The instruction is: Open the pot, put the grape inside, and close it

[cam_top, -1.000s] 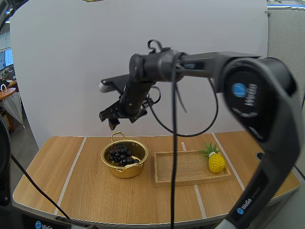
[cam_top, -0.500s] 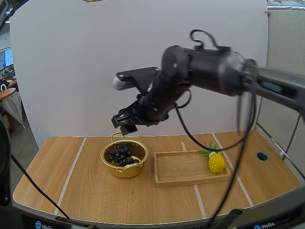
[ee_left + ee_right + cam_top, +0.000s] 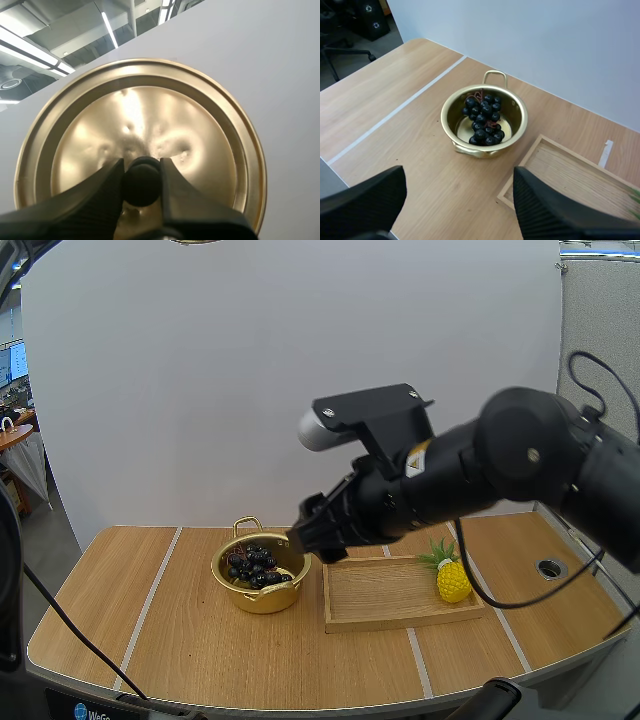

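Inside pot point(image 3: 262, 601), at tray's point(image 3: 400, 621) 9 o'clock, grapes point(image 3: 255, 565) lying; right gripper point(image 3: 459, 172) hovering empty, fingers apart, near pot's 3 o'clock rim; left gripper point(image 3: 141, 172) pinching lid point(image 3: 150, 115) by knob point(image 3: 141, 186). Risk: lid landing tilted, catching rim, if knob slipping

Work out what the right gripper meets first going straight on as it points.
Probably bare table just short of the pot, by the tray. The open right gripper points down there; depth is unclear; the pot's rim is possible.

The grapes point(image 3: 482, 120) sit inside the open gold pot point(image 3: 444, 119), a wooden tray point(image 3: 560, 170) just beside. The right gripper point(image 3: 459, 171) hangs above, fingers wide apart.
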`<act>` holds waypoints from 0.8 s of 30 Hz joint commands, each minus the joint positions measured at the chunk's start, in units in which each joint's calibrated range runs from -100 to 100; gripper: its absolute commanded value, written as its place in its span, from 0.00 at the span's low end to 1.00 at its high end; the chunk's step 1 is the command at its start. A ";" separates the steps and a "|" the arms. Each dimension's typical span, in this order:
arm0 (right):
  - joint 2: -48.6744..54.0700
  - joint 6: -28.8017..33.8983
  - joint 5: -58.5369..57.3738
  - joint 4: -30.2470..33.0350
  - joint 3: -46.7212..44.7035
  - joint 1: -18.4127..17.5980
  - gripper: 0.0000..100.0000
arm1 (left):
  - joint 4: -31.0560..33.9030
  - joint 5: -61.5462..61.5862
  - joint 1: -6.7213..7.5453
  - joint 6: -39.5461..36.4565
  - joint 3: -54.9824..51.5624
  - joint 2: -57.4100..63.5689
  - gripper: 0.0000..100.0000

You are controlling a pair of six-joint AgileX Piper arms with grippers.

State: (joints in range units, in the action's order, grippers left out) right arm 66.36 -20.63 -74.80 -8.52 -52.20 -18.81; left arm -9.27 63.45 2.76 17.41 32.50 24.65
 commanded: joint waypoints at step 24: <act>6.69 0.21 -1.18 0.65 -4.08 1.42 0.00 | 0.23 -2.45 0.17 -0.63 0.48 0.26 0.00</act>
State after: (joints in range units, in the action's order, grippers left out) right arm 72.10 -20.42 -75.99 -8.08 -56.10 -17.57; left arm -9.27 63.45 2.76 17.41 32.50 24.65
